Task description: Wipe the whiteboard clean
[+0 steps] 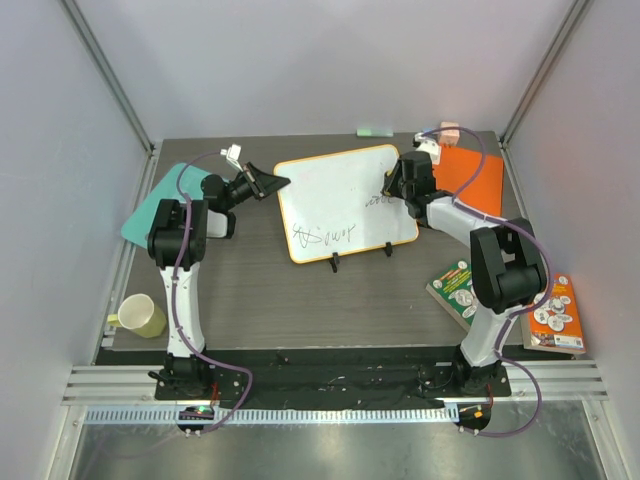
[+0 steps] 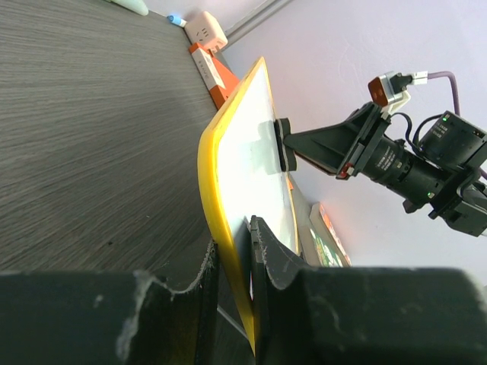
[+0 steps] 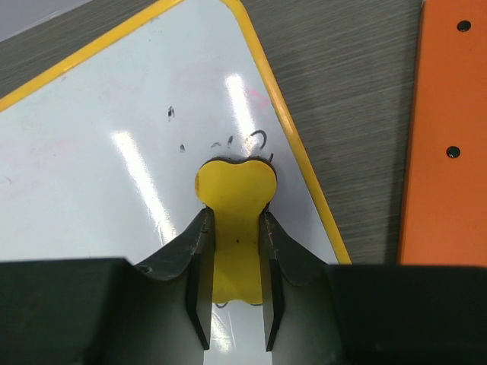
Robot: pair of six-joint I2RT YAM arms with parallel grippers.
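Observation:
The whiteboard with its orange-yellow rim stands tilted on small black feet in the middle of the table. Black scribbles sit at its lower left, and fainter marks remain near its right edge. My left gripper is shut on the board's left edge, one finger on each face. My right gripper is shut on a yellow bone-shaped eraser and presses it flat on the board near the right rim; it also shows in the top view.
An orange folder lies right of the board. A teal sheet lies at the left under my left arm. A yellow mug stands front left. Booklets lie front right. A small orange-white block sits at the back edge.

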